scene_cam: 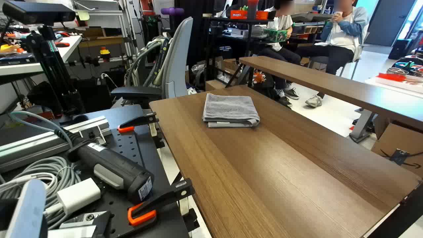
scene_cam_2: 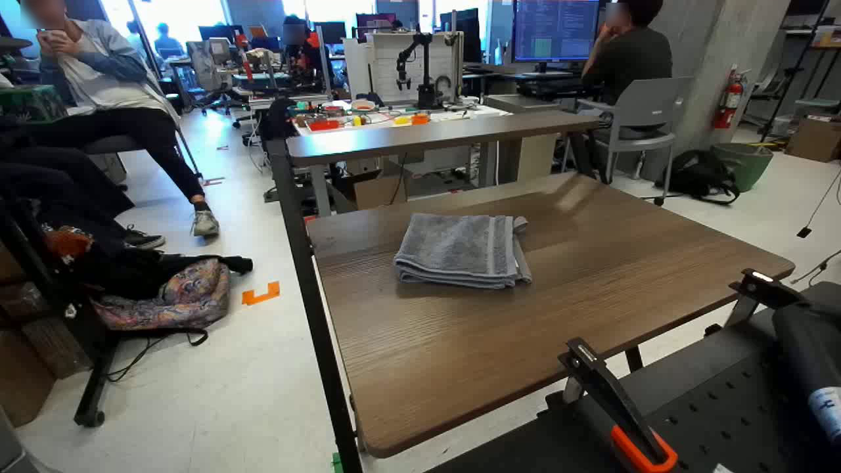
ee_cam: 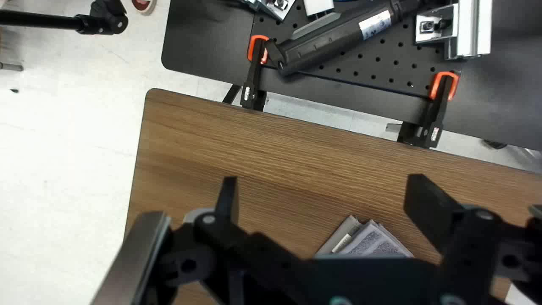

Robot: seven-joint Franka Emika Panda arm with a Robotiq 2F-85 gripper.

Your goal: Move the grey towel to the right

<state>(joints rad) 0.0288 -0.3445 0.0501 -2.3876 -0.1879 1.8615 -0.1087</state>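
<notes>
Grey plush cloth: the folded, roughly square grey towel (scene_cam: 229, 106) lay flat on the brown wood-grain tabletop (scene_cam: 281, 172), inside all its edges, off toward one end of it. Several layers, stacked a bit unevenly. Small pale tag (ee_cam: 342, 243) showed at the folded side. In an exterior view, a smooth lighter stripe ran down one side of its top and a loose fold stuck out at a corner. Wrist view caught only part of the towel; the rest was hidden behind the black two-finger gripper (ee_cam: 324, 190). Its fingers were spread wide, tabletop visible between the tips. Black bench with a perforated plate (ee_cam: 194, 51) ran alongside the tabletop, floor visible in the gap. Two black-and-orange clamps (ee_cam: 254, 72) sat at the bench edge nearest the tabletop.
</notes>
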